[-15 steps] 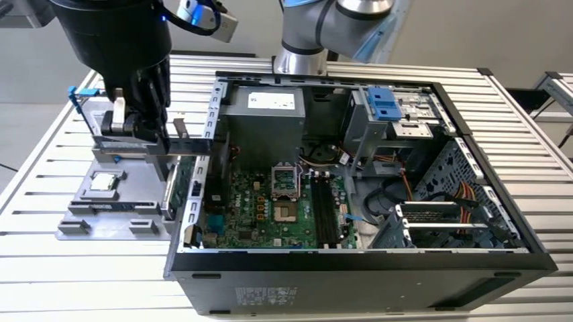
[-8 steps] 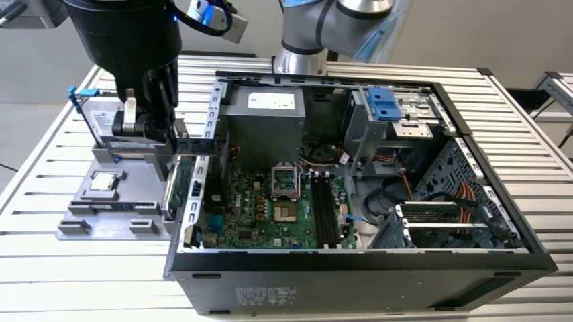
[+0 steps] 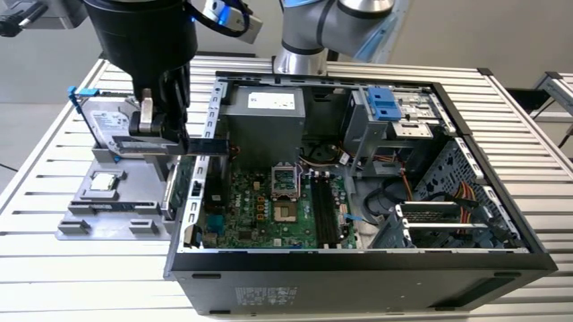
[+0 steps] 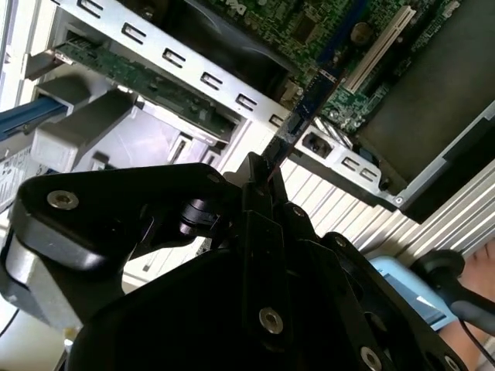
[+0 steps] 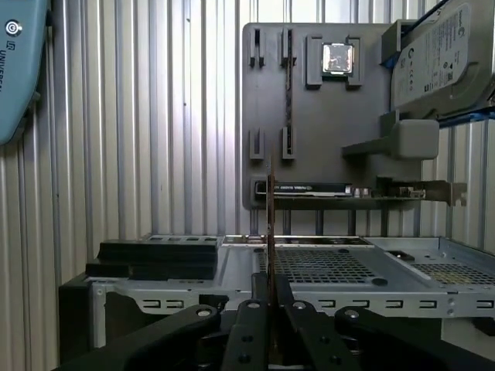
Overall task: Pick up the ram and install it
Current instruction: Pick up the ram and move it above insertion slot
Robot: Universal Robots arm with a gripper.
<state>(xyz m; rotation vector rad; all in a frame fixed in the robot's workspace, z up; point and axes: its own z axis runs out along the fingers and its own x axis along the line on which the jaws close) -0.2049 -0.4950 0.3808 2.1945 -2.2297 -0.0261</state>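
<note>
Tool [image 5: 270, 284], matte blk, pinches thin flat ram [image 5: 270, 220] edge-on.

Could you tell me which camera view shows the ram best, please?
The exterior view: the ram shows its long side there, sticking out of the gripper above the edge of the computer case. Both wrist views show it edge-on, as a thin strip clamped in the gripper.

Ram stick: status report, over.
Hand shut on thin dark ram stick. Stick held over open black computer case's side wall, clear of grey holder tray, not seated. No obstruction seen over motherboard slots.
</note>
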